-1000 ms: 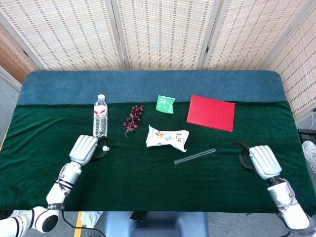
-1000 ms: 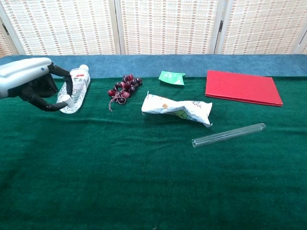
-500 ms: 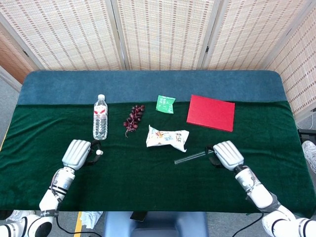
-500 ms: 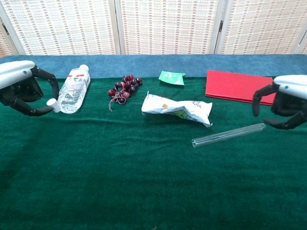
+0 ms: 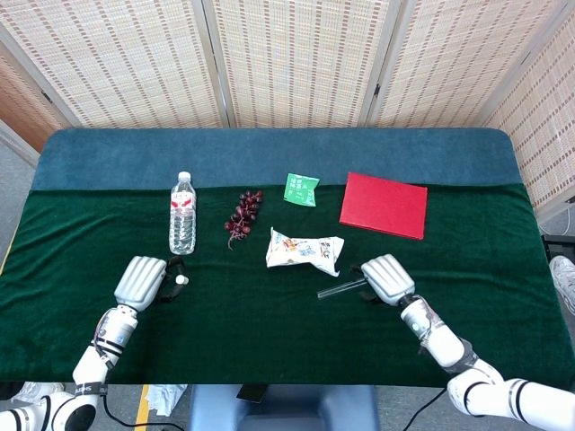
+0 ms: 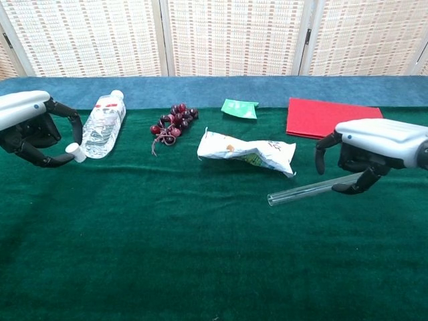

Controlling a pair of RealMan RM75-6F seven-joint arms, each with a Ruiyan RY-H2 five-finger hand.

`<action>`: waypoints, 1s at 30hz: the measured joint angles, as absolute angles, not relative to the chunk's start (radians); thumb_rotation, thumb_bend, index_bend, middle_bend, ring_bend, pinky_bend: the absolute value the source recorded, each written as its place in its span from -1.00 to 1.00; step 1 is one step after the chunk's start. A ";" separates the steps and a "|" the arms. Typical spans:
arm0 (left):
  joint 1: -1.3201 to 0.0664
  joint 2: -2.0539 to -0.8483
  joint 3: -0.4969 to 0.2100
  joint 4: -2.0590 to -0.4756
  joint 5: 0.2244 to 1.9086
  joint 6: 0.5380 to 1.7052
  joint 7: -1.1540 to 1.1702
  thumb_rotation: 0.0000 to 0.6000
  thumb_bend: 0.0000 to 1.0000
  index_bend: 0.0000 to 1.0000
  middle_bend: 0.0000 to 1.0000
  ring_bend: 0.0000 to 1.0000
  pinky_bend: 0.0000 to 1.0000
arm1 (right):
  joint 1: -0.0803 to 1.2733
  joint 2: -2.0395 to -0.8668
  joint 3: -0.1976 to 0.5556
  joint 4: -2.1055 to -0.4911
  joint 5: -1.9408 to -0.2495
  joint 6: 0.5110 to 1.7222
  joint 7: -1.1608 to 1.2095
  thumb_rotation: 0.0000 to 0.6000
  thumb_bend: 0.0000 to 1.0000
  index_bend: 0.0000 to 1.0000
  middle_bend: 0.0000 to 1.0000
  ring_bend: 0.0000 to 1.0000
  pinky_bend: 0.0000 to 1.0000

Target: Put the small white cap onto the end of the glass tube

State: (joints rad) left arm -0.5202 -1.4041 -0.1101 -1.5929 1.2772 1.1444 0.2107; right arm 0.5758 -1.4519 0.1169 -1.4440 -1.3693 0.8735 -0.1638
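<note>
At nine o'clock on the green cloth: left hand curled, small white cap pinched at its fingertips, clear of the table, just beside the foot of the lying water bottle

Toward eleven: bunch of dark grapes. Near twelve: green sachet. At centre: crumpled snack bag. At one o'clock: red book, flat

At four o'clock from the snack bag: glass tube lying on the cloth, open end pointing to about eight o'clock, far end hidden under the right hand

Right hand arched over that far end, fingers spread and curving down on both sides of the tube; whether touching or already gripping, cannot tell from either view; tube apparently not lifted

Judged progress: early. Cap secured in the left hand, so first half of the pick-up done. Left to do: firm grasp and lift of the tube, bringing the two hands together across the table, lining cap with tube end, pushing it on. Cap and tube well apart for now, nothing mated yet
</note>
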 measured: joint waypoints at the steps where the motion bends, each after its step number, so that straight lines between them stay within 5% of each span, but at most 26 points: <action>1: -0.520 -1.405 -0.110 -1.592 1.277 1.144 0.211 1.00 -0.11 0.29 1.00 0.74 0.73 | 0.581 -1.457 0.117 -1.440 -1.363 0.868 -0.172 1.00 -0.29 -0.07 0.99 1.00 1.00; 11: -0.516 -1.410 -0.109 -1.583 1.274 1.138 0.205 1.00 -0.11 0.29 1.00 0.73 0.73 | 0.629 -1.498 0.117 -1.408 -1.299 0.821 -0.234 1.00 -0.29 -0.20 0.99 1.00 1.00; 30: -0.510 -1.422 -0.110 -1.561 1.275 1.130 0.183 1.00 -0.11 0.30 1.00 0.73 0.73 | 0.661 -1.520 0.101 -1.343 -1.232 0.799 -0.269 1.00 -0.29 -0.12 0.99 1.00 1.00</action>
